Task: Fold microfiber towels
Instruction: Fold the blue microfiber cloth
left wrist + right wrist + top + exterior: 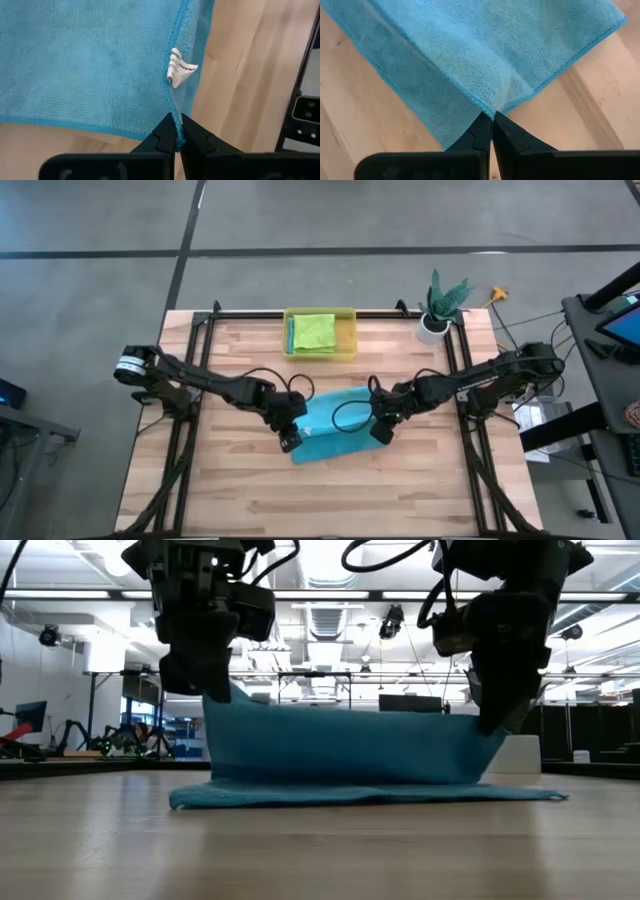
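Low view: both hands (215, 690) (495, 720) pinch the teal towel's (340, 755) raised edge.

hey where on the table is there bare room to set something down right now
The near strip of the table, below the teal towel, is bare. So is each side, between towel and frame rails. The middle is crowded: left gripper and right gripper each pinch the towel. At the far edge sit the yellow bin and potted plant.

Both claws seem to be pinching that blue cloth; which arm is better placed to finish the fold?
Neither alone, probably. The left gripper and right gripper are each shut on a near corner of the teal towel, lifting that edge unevenly off the table. Both should likely carry it across together.
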